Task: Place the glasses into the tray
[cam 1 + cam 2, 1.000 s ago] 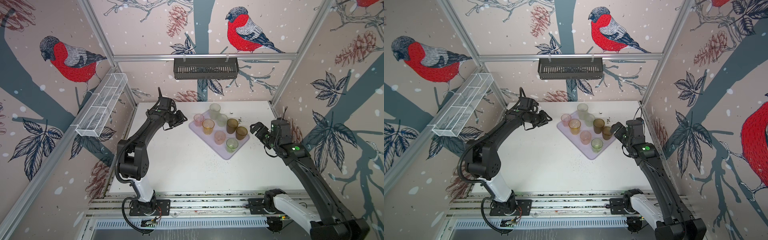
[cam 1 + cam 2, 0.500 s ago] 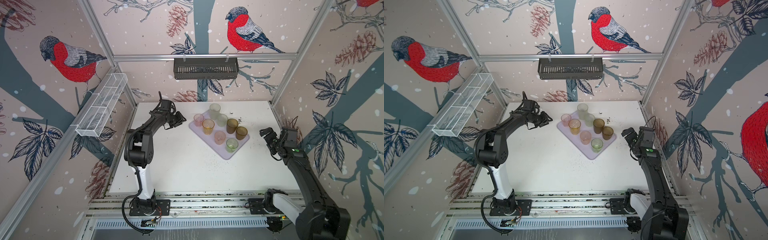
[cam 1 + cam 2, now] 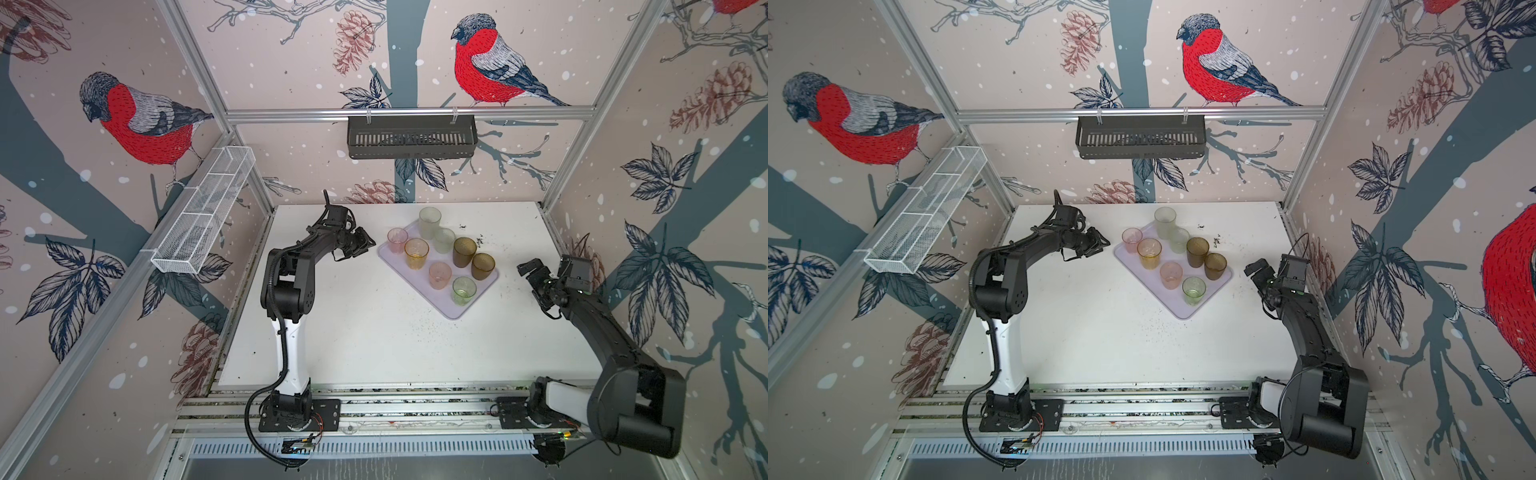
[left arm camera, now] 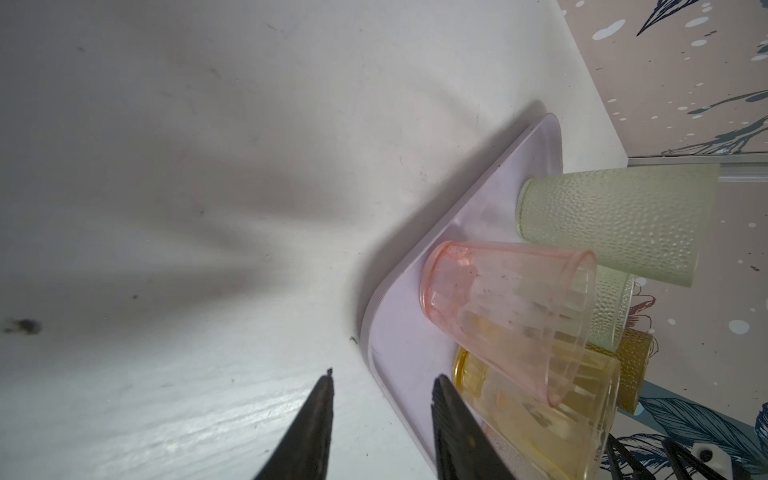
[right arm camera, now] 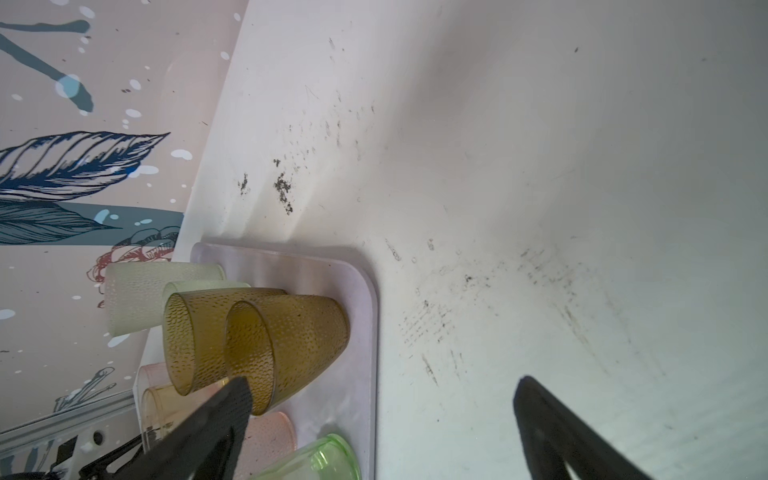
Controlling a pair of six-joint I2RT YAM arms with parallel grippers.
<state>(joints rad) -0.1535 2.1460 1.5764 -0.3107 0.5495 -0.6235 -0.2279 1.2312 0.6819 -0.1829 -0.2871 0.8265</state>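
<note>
Left wrist view shows the left jaws partly apart with nothing between them, near a corner of the tray (image 4: 395, 345), while the right jaws gape wide and empty off its opposite side. All eight glasses (image 3: 439, 275) stand upright and close-packed inside the tray in both top views, with none on the surface (image 3: 374, 332), so the job looks done. They appear light, stiff and thin-walled, easily tipped or slid, so any regrip is best taken from above, across the wall near the rim.
</note>
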